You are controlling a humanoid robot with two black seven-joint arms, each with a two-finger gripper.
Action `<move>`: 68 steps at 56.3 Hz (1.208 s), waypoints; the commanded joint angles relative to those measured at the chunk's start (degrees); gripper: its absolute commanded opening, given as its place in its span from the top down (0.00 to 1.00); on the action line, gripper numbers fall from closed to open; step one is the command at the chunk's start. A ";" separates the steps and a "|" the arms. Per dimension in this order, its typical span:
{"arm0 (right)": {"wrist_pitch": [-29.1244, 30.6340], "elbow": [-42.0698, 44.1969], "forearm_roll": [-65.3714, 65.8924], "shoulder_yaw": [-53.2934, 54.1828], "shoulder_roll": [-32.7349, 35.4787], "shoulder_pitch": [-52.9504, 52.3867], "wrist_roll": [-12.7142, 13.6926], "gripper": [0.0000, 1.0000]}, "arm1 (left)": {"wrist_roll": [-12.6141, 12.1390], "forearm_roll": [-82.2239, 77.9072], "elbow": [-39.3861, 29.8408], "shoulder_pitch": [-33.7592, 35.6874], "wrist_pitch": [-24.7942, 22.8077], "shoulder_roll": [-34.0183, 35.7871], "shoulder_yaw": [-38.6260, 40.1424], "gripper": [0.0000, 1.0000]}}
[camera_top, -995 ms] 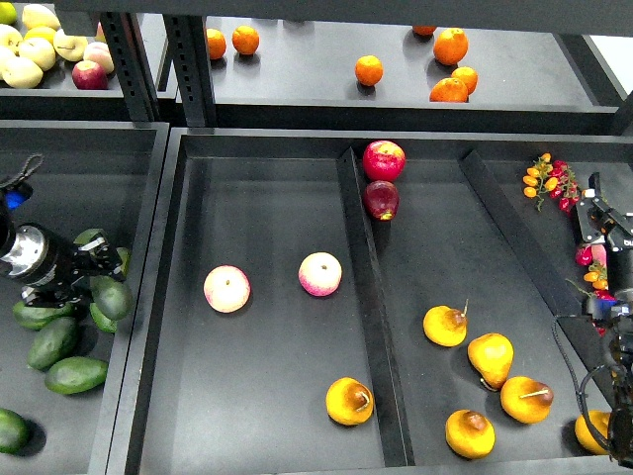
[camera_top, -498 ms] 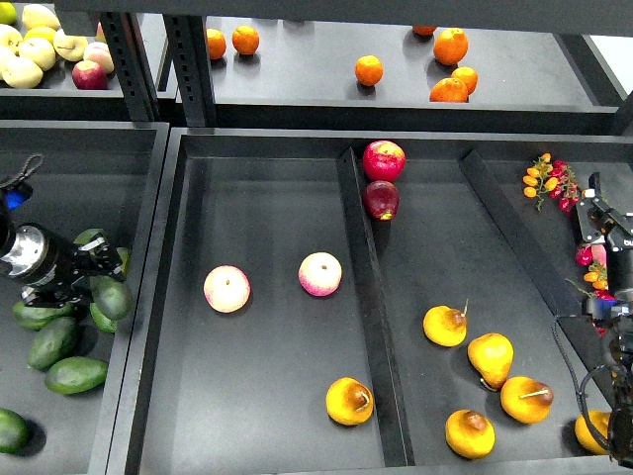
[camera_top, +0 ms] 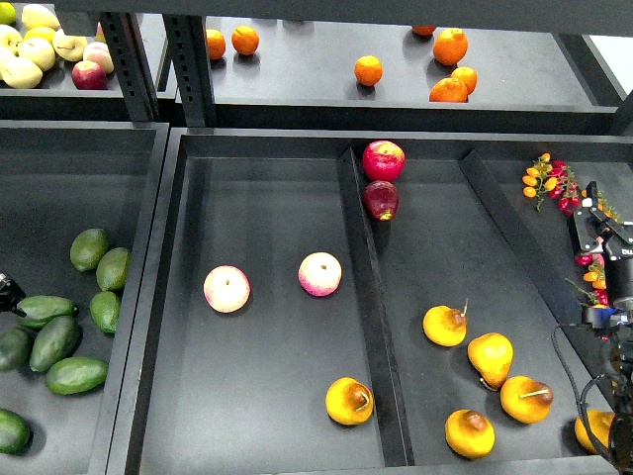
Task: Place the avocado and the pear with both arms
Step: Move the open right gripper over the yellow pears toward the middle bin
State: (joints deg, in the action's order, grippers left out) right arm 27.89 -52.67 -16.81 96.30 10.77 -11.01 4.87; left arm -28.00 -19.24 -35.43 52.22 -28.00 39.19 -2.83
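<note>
Several dark green avocados lie in the left bin, among them one at the top of the pile [camera_top: 89,249] and one beside it [camera_top: 113,268]. One yellow-orange pear [camera_top: 349,401] lies at the front of the middle compartment. Several more pears [camera_top: 491,359] lie in the right compartment. Only a dark tip of my left gripper [camera_top: 6,291] shows at the left edge, next to the avocados and holding nothing that I can see. My right gripper [camera_top: 591,223] hangs at the right edge, above and behind the pears, too small and dark to read.
Two pink-yellow peaches [camera_top: 226,288] [camera_top: 319,274] lie in the middle compartment. Two red apples [camera_top: 383,159] sit by the divider [camera_top: 361,297]. Oranges [camera_top: 369,69] and pale apples [camera_top: 30,49] are on the back shelf. Small red and orange fruits [camera_top: 549,178] lie at the far right.
My left arm has pulled back to the left, off the avocado pile, and the avocados it covered now show. My right gripper has shifted slightly down and to the left.
</note>
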 commanded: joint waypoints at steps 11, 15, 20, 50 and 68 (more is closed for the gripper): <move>0.11 -0.85 0.02 -0.32 -0.13 -0.15 -0.39 0.00 | 0.00 -0.01 1.42 -0.10 0.00 -2.10 3.18 0.18; 0.11 -1.73 -0.16 -0.06 -0.13 -0.33 -0.56 0.00 | 0.00 -0.09 1.42 -0.36 0.00 -2.54 3.89 0.12; 0.11 -2.08 -0.25 -0.06 -0.13 -0.68 -0.21 0.00 | 0.00 -0.01 1.59 -0.36 0.00 -2.62 3.98 0.00; 0.11 -10.26 0.11 -12.53 4.96 -1.65 19.02 0.00 | 0.00 0.70 1.77 -1.59 0.00 -4.47 5.56 0.00; 0.11 -10.70 0.11 -30.55 14.81 -7.97 23.13 0.00 | 0.00 0.70 1.68 -1.68 0.00 -5.96 5.82 0.00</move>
State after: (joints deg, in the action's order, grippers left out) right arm 28.01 -63.39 -16.64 71.71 22.69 -16.10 27.93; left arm -28.00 -18.54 -33.65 50.53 -27.99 33.90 2.89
